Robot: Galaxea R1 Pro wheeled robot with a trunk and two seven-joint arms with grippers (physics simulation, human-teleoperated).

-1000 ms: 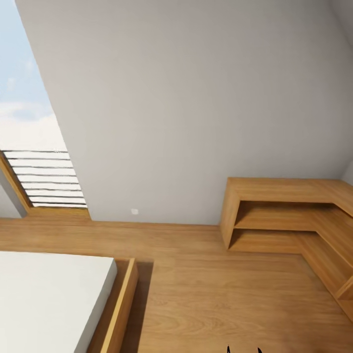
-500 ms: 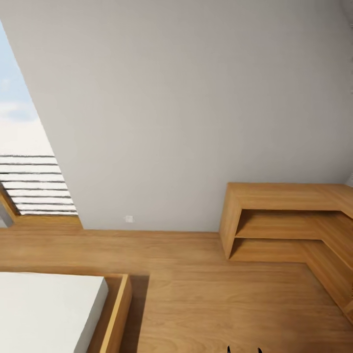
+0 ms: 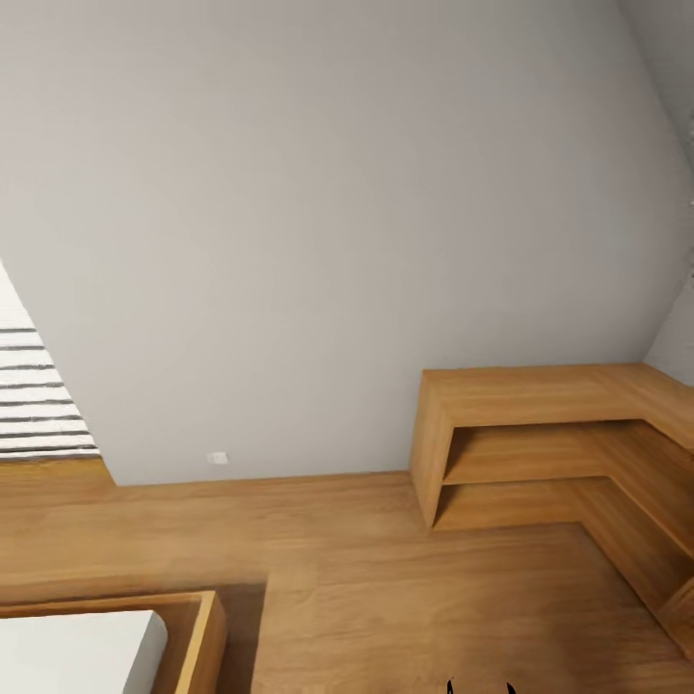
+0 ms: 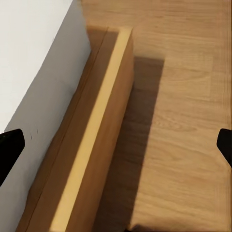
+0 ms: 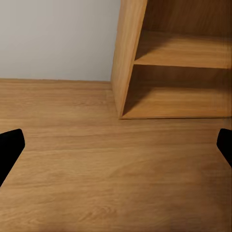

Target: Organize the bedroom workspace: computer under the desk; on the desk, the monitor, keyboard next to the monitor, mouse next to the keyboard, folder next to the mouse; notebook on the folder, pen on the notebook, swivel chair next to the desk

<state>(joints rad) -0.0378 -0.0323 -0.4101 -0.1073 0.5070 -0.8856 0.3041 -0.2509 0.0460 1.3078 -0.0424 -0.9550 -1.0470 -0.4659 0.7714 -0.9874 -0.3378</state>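
Each wrist view shows two black fingertips at the picture's opposite edges, so both pairs stand spread wide with nothing between them. The left gripper hangs over the wood plank floor beside the one low bed, whose light wooden frame rail runs along the white mattress (the mattress sits inside the frame, a narrow gap between them). The right gripper hangs over bare planks in front of the end panel of the one low light-wood shelving unit, whose two open compartments, one above the other, hold nothing that can be seen. In the head view, two small dark tips poke up at the bottom edge; which arm they belong to cannot be told. Beyond them lie the floor, a corner of the bed at the lower left, and the L-shaped shelving against the sloped grey wall of the bedroom. One small white wall plate sits low on that wall, and one slatted window shows at the left edge.
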